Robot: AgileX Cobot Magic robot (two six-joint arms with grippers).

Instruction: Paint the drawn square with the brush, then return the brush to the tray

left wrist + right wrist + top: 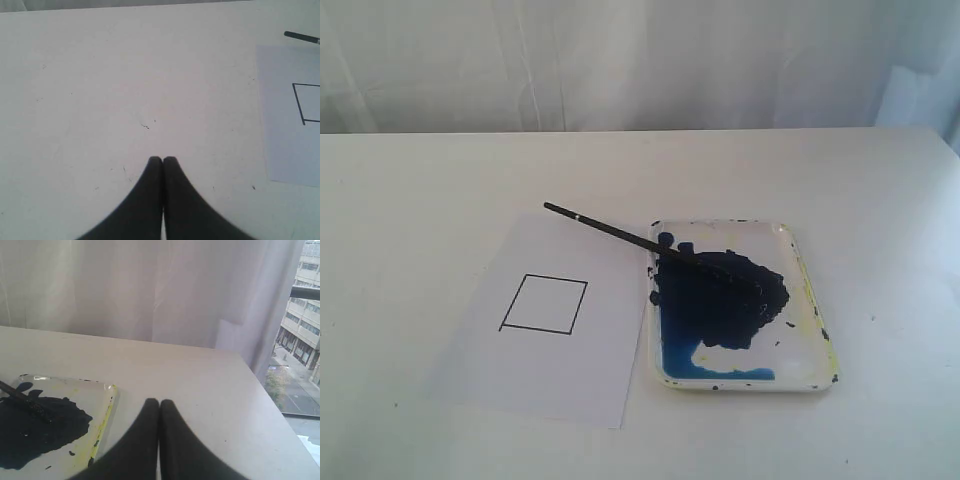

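Zero painting is done yet: the square point(544, 304) is left blank, the brush point(620, 232) is propped in the tray point(803, 300), left gripper point(163, 160) and right gripper point(159, 402) are shut, empty.

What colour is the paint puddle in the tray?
Very dark blue, almost black, thinning to brighter blue at the edge of the paint puddle in the tray; exterior view shows it best.

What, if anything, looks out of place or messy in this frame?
The brush lies slanted, tip in the tray, handle jutting over the rim past a corner of the paper. The tray is smeared with a dark blue blotch, yellowish stains and specks along its edge. The drawn square is blank.
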